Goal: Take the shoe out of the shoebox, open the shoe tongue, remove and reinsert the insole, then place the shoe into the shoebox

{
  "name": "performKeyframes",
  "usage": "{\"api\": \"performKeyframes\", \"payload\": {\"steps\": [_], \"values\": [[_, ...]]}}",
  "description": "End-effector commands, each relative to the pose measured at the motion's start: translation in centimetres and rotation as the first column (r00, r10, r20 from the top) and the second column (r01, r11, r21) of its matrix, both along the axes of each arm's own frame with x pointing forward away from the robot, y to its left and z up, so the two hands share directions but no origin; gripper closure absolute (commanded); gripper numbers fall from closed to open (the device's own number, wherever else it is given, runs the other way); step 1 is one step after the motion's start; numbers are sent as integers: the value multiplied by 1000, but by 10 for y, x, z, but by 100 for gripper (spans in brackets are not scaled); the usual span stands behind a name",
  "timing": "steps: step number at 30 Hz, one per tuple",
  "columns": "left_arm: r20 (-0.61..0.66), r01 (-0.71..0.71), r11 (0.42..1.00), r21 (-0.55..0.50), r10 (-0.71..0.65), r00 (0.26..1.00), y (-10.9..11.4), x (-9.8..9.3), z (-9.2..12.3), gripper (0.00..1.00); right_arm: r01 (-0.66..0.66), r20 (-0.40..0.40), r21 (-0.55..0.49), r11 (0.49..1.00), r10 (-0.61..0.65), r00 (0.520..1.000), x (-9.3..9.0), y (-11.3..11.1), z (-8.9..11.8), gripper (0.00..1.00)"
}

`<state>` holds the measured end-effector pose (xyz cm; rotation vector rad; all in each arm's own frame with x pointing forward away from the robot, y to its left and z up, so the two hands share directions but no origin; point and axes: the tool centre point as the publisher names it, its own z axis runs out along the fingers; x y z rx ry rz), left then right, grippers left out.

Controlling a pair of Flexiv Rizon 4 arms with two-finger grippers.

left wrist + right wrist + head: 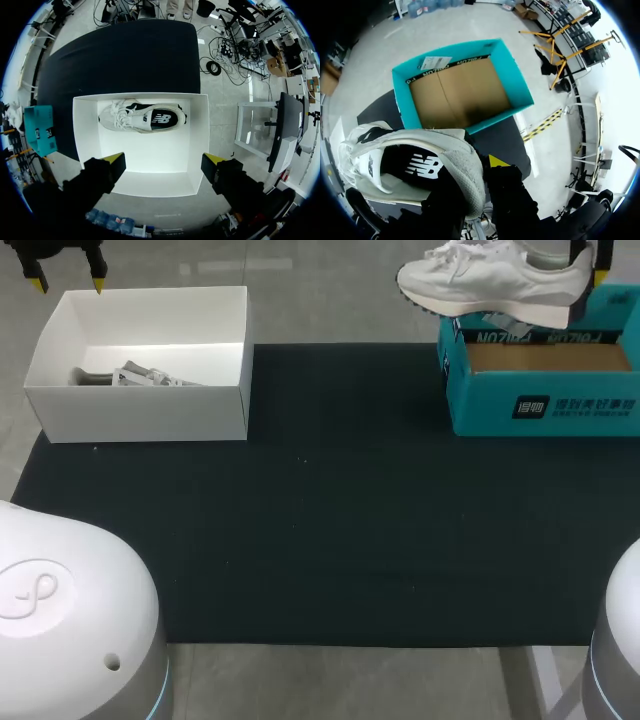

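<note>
Though apart, two shoes [495,280] [140,377], two boxes [545,405] [150,412].

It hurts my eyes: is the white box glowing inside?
No, just glare. Head view: light glares off the white box floor. Left wrist view: same glare, nearest the left gripper. Right wrist view: a shadow darkens the teal box floor beyond the shoe.

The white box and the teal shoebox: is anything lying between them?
Nothing. In the head view only bare black mat stretches between the white box and the teal shoebox. The white shoe hangs over the teal shoebox, not between them.
</note>
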<state>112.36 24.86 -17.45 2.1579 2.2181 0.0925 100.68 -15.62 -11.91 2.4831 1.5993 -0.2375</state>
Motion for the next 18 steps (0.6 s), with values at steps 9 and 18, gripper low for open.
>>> {"api": "performKeyframes", "payload": {"steps": [9,18], "values": [[0,1,1000,2,-1,1000,0,0,0,0,-40,281,-138,990,78,956,-60,46,1,100],[0,1,1000,2,-1,1000,0,0,0,0,-40,281,-138,990,78,956,-60,46,1,100]]}}
